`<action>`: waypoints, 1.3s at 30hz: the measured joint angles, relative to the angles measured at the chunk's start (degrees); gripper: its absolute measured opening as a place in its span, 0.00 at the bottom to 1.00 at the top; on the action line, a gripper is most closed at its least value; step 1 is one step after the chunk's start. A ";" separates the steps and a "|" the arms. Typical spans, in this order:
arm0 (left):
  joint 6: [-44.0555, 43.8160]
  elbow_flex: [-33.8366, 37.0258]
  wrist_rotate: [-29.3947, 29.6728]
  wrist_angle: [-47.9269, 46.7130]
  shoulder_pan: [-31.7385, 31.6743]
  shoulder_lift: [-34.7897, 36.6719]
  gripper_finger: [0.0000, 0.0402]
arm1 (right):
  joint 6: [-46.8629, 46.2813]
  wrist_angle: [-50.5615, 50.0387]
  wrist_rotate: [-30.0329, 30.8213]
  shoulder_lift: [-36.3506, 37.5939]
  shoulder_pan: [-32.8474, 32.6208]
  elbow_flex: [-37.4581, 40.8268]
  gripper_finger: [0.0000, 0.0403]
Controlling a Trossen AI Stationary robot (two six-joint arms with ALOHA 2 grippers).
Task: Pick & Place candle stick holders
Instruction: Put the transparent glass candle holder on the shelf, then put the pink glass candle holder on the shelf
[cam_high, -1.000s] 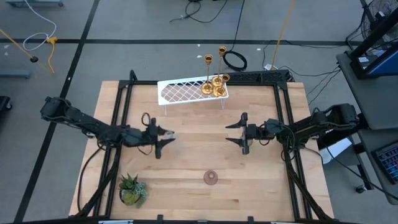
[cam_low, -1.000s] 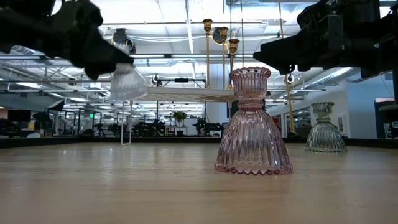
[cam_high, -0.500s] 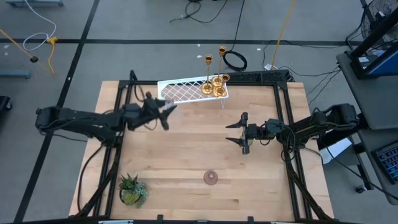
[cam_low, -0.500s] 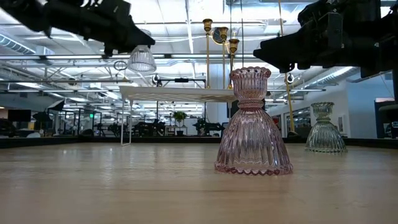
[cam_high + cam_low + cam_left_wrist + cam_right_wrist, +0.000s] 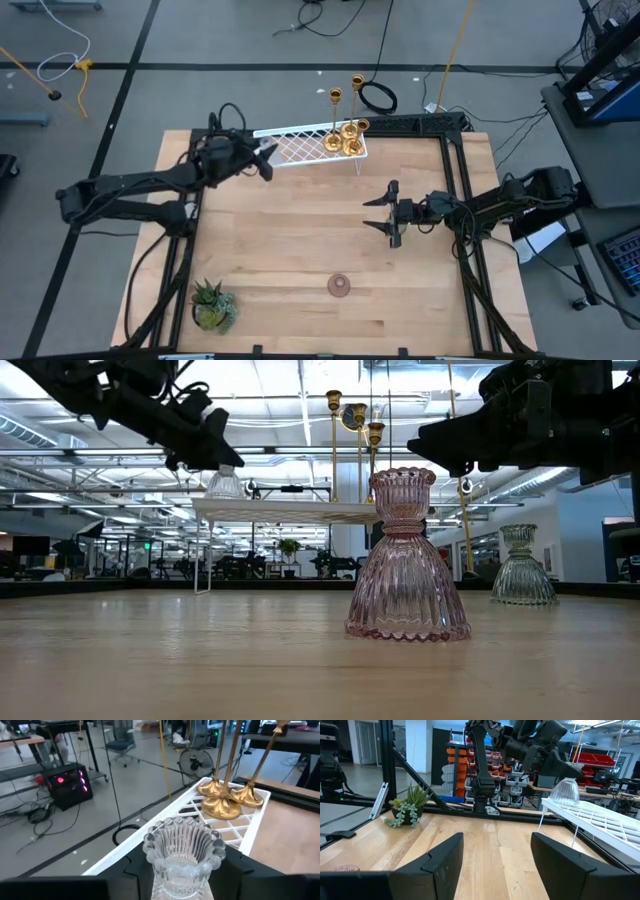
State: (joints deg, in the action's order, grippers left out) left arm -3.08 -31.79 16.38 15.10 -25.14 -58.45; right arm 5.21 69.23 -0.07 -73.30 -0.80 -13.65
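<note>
My left gripper [image 5: 262, 160] is shut on a clear glass candle stick holder [image 5: 182, 852] over the left end of the white wire rack [image 5: 300, 147]; the holder also shows in the low view [image 5: 224, 482]. Several gold holders [image 5: 345, 138] stand with their round bases on the rack's right end. A pink glass holder [image 5: 407, 560] stands on its wide base near the table's front edge [image 5: 340, 286]. Another clear glass holder [image 5: 522, 568] stands on the table farther back. My right gripper [image 5: 390, 213] is open and empty above the table's right middle. My left gripper pinches the clear holder's narrow end [image 5: 181, 882] between its two fingers [image 5: 140, 870]. The fingers slant down from the table's left side. The holder is upright, its wide scalloped base [image 5: 224, 492] down at the rack's top; whether it rests on the rack, I cannot tell.
A spiky green potted plant [image 5: 212, 305] stands at the table's near left corner. Black frame rails [image 5: 190, 200] run along the table's left, right and far sides. Bare wood lies between the two arms.
My left gripper has carried the clear holder from the table's left middle up and toward the far edge, then over the rack's left end. The holder has stayed upright in the shut fingers.
</note>
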 joint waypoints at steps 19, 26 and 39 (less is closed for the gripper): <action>2.85 -0.02 1.83 0.91 -5.23 -4.25 0.51 | 0.17 0.44 0.02 0.00 0.00 0.00 0.56; 3.30 -0.02 4.72 0.89 -5.21 -4.23 0.57 | 0.17 0.44 0.00 0.00 0.00 0.00 0.56; 5.65 -0.02 7.11 -0.15 -3.51 -2.41 0.59 | 0.17 0.42 -0.01 -0.02 0.00 0.00 0.56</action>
State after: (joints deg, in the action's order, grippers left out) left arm 2.57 -31.81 23.49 14.95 -28.65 -60.86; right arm 5.39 69.65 -0.08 -73.32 -0.80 -13.65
